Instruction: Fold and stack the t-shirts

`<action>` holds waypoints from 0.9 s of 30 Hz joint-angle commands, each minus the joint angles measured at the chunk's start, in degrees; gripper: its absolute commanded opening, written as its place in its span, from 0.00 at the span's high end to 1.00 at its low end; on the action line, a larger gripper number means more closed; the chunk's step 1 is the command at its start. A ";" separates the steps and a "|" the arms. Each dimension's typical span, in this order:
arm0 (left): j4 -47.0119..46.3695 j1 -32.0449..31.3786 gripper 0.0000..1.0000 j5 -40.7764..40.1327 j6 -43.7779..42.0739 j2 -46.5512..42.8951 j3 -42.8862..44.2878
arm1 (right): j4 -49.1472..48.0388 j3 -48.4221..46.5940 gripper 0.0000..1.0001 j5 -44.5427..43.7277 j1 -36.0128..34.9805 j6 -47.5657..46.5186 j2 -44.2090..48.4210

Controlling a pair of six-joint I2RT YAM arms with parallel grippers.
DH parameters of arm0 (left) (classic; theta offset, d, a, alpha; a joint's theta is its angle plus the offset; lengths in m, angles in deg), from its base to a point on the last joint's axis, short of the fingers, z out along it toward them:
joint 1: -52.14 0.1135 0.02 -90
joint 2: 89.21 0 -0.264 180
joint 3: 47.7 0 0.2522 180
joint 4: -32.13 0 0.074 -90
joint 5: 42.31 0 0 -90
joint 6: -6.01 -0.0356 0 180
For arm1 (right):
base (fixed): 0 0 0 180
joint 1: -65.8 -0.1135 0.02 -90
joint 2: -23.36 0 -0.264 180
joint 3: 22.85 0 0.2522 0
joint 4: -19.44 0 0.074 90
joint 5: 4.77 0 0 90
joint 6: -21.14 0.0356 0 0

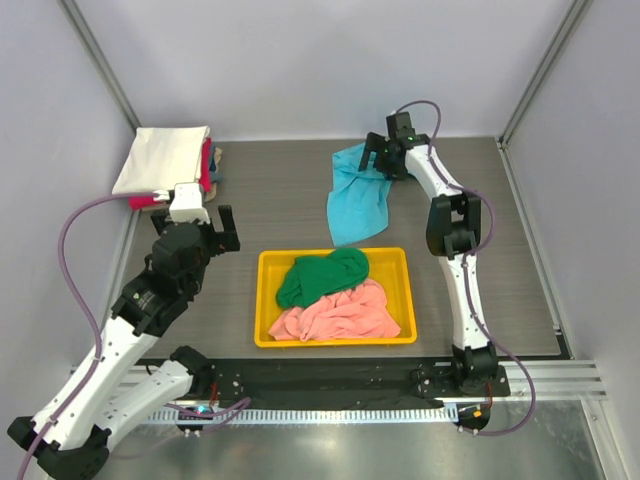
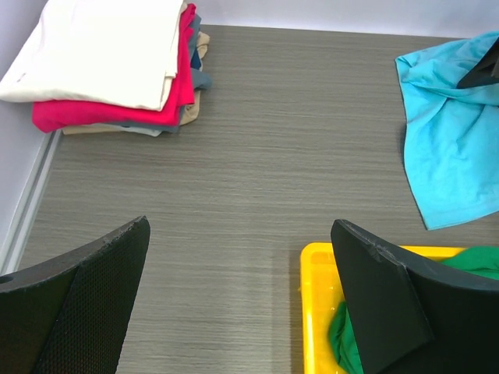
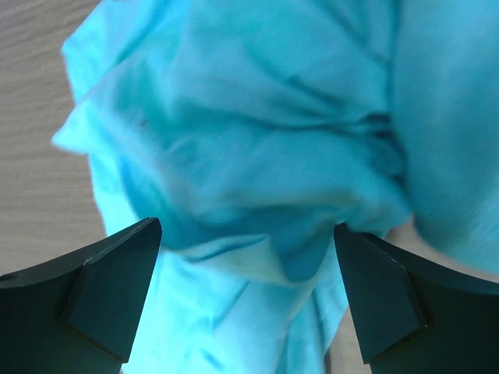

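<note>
Looking at where this fold job stands, I'd call it roughly halfway. Over in the far-left corner of the bench (image 1: 270,200) there's a neat stack of folded shirts, with the cream-white t-shirt (image 1: 160,158) on top and the red t-shirt (image 2: 109,109) right under it. A couple more layers peek out below, blue-grey and beige, but I can't tell exactly how many.

The turquoise t-shirt (image 1: 357,195) is out on the bench past the yellow tray (image 1: 262,300), lying rumpled and bunched at its far end, so not folded yet. The right hand (image 1: 383,158) hangs right over that bunched end with its fingers spread wide. From its own camera the cloth fills the view between the fingers, but nothing is pinched. Can't tell whether the tips are actually touching the fabric.

The left hand (image 2: 240,234) is also spread open and empty, hovering over bare bench between the stack and the tray, well apart from the turquoise one.

What's left, as far as I can judge: fold the turquoise one and put it on the stack, then the green t-shirt (image 1: 320,275) and the salmon-pink t-shirt (image 1: 340,315), both heaped crumpled in the tray, green lying partly on top of the pink.
</note>
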 commanded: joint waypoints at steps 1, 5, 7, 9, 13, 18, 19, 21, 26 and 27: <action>-0.70 0.54 0.00 0.05 -0.60 0.08 0.62 | 0.83 0.90 0.00 3.31 -1.35 -2.76 10.38; -0.61 0.72 0.00 -0.04 -0.60 -0.01 0.54 | 0.75 9.75 0.00 3.31 -1.35 -2.85 20.23; -0.70 0.63 0.00 0.05 -0.60 -0.01 0.54 | 0.75 15.03 0.00 0.87 -1.35 -2.50 25.06; -0.61 0.63 0.00 0.05 -0.60 -0.18 0.62 | 0.83 24.52 0.01 -2.47 -1.44 -1.54 32.71; -0.70 0.81 0.00 0.66 -0.42 -0.18 0.62 | 1.97 46.63 0.00 -9.07 -1.44 0.57 45.28; -0.52 0.81 0.00 1.37 -0.24 -0.18 0.80 | -0.13 68.38 0.00 -8.29 -3.19 4.26 62.59; -0.52 0.81 0.00 1.28 -0.24 -0.18 0.80 | -1.26 71.80 0.00 -7.94 -3.80 5.31 64.88; -0.43 0.89 0.00 1.37 -0.24 -0.36 0.80 | -1.71 80.25 0.00 -7.67 -5.91 8.20 68.92; -0.43 0.89 0.00 1.19 -0.16 -0.62 0.71 | -1.45 92.29 0.03 -7.15 -14.70 14.80 79.04; -0.43 0.89 0.00 1.19 -0.16 -0.62 0.71 | -1.45 93.45 0.04 -7.58 -16.45 15.95 79.92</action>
